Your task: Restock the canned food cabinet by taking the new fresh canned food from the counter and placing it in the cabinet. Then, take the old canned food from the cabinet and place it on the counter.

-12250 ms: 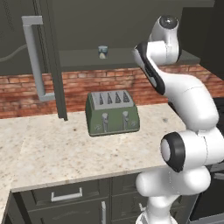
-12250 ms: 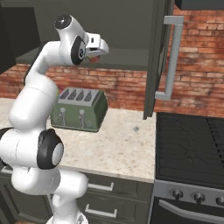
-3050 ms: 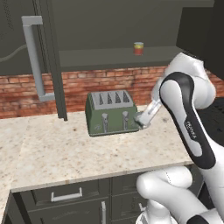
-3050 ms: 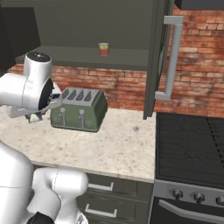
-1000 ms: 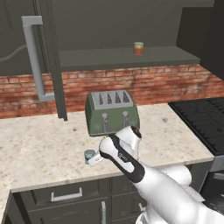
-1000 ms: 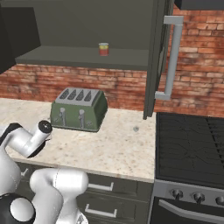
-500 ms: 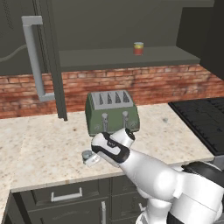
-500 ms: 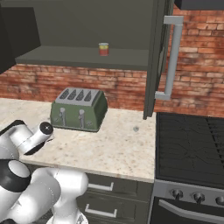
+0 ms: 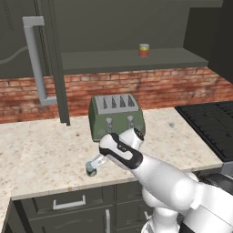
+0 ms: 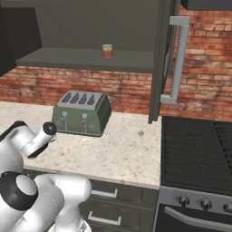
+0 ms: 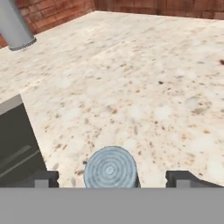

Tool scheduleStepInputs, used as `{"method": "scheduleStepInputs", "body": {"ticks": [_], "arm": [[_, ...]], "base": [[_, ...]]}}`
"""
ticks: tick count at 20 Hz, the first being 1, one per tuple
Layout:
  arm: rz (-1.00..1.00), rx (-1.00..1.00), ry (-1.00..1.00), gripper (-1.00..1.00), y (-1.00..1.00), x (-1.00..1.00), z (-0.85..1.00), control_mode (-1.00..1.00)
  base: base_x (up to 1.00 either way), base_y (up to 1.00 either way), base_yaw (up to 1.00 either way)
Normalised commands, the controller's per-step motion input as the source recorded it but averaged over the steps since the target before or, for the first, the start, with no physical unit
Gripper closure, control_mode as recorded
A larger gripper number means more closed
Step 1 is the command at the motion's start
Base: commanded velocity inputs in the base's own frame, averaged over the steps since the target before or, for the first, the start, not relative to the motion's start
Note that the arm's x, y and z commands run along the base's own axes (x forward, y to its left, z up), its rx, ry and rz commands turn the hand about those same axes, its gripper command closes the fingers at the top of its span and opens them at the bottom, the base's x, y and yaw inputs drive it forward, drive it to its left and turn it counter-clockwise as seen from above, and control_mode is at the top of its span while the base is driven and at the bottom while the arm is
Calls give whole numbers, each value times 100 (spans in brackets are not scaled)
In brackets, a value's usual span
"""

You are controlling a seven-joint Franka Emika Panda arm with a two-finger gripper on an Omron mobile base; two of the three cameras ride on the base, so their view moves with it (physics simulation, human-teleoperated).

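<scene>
Hand view: pincer wide open astride old can on table; best lifted straight up, clear.

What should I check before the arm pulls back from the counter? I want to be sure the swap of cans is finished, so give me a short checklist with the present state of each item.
1. Small red can with yellow band and grey lid stands upright on the dark grey wall cabinet shelf: ok.
2. Small can with ringed grey lid rests upright on the beige speckled stone counter: ok.
3. Gripper fingers stand apart on either side of that can, not clamped: ok.
4. That can sits near the counter's front edge; whether safely enough back: cannot tell.
5. Green four-slot toaster stands behind the gripper, apart from it: ok.
</scene>
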Motion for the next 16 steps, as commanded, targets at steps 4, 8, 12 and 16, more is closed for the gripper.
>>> {"method": "scheduleStepInputs", "body": {"ticks": [4, 8, 12, 16], "arm": [[-2, 0, 0, -100, -13, -39, 100, -100], [-10, 0, 0, -100, -55, -89, 100, -100], [-9, 0, 1, -100, -94, -100, 97, -100], [-7, 0, 3, -100, -100, -100, 63, -100]], "base": [[0, 0, 0], [0, 0, 0], [0, 0, 0], [0, 0, 0]]}}
